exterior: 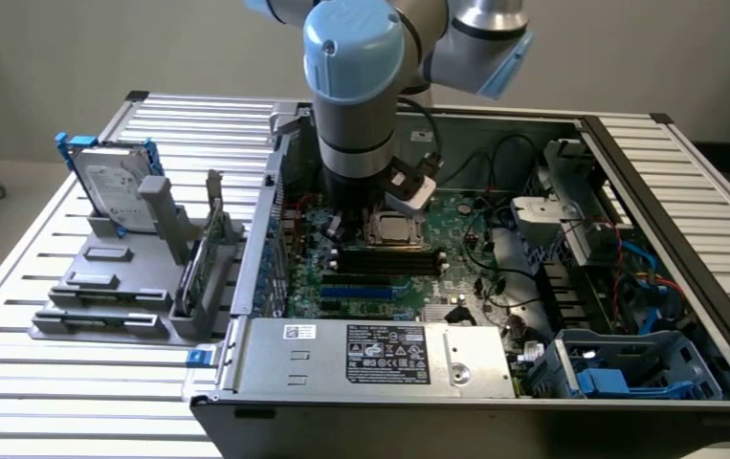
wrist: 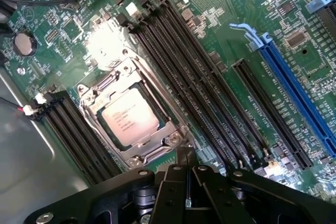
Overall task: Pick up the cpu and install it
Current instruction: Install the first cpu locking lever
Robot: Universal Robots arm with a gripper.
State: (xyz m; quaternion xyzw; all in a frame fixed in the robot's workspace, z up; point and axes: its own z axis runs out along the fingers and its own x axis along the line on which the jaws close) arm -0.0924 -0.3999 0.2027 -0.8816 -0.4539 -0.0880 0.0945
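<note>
You see an open computer case (exterior: 671, 287) on the slatted table (exterior: 33, 316), its power supply (exterior: 378, 356) at the near edge. A hard drive (exterior: 116, 182) stands upright in the grey rack (exterior: 109, 287) near the table's far corner.

- The arm (exterior: 358, 91) hides part of the motherboard (exterior: 467, 225).
- The cpu (wrist: 129, 119) print is too small to read.
- The blue slot (wrist: 294, 85) runs off the frame.
</note>
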